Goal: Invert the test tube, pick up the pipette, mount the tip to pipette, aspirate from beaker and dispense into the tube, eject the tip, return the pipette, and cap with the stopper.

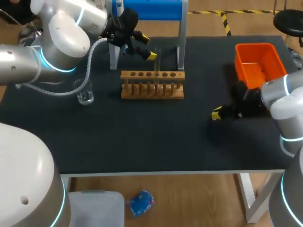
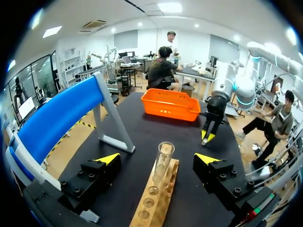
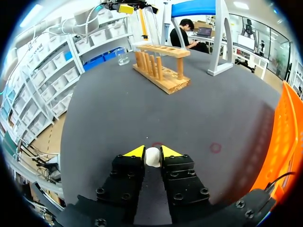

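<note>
A white stopper (image 3: 152,157) (small, rounded) sits pinched in the right gripper (image 3: 152,151).

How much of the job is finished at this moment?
Looks done: the test tube stands mouth-up in the rack, just past the fingers of the open left gripper. In hand: the right gripper is shut on the white stopper. Left: capping. The pipette steps cannot be judged.

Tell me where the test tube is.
In the head view the test tube stands upright in the wooden rack at the table's far side, just past the left gripper's open fingers.
</note>
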Available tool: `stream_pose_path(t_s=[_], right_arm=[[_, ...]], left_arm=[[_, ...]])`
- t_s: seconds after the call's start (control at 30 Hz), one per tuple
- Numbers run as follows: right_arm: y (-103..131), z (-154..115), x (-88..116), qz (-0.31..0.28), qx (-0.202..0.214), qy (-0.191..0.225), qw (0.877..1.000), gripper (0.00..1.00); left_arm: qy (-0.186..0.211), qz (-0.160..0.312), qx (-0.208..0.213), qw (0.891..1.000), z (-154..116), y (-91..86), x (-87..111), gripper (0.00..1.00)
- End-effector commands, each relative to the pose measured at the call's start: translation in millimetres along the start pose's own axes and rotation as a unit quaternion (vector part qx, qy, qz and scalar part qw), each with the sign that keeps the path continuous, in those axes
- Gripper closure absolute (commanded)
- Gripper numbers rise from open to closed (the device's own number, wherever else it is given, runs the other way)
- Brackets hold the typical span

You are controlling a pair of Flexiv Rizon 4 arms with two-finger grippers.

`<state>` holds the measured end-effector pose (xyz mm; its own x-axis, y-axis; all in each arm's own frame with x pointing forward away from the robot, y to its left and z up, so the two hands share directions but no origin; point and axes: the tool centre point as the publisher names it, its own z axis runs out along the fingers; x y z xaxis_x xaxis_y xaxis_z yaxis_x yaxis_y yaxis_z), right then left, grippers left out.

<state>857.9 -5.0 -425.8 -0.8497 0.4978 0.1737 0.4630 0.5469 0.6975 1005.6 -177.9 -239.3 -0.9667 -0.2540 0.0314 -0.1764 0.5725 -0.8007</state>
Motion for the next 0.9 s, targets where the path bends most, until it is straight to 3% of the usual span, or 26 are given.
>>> stream_pose_path(t_s=[0.03, 0.33, 0.57, 0.9], right_arm=[[5, -5, 0, -0.001, 0.001, -0.001, 1.000, 1.00], [42, -29, -9, -0.008, -0.040, 0.016, 0.999, 1.00], [92, -59, -11, -0.009, -0.065, 0.098, 0.993, 1.00], [168, -83, -14, -0.056, -0.035, 0.143, 0.987, 1.00]], left_arm=[[0.002, -0.001, -0.002, 1.000, -1, -0.6, -1.0, 0.00], [0.002, -0.001, -0.002, 1.000, -1, -0.6, -1.0, 0.00], [0.002, -0.001, -0.002, 1.000, -1, -0.6, -1.0, 0.00], [0.002, -0.001, -0.002, 1.000, -1, -0.6, -1.0, 0.00]])
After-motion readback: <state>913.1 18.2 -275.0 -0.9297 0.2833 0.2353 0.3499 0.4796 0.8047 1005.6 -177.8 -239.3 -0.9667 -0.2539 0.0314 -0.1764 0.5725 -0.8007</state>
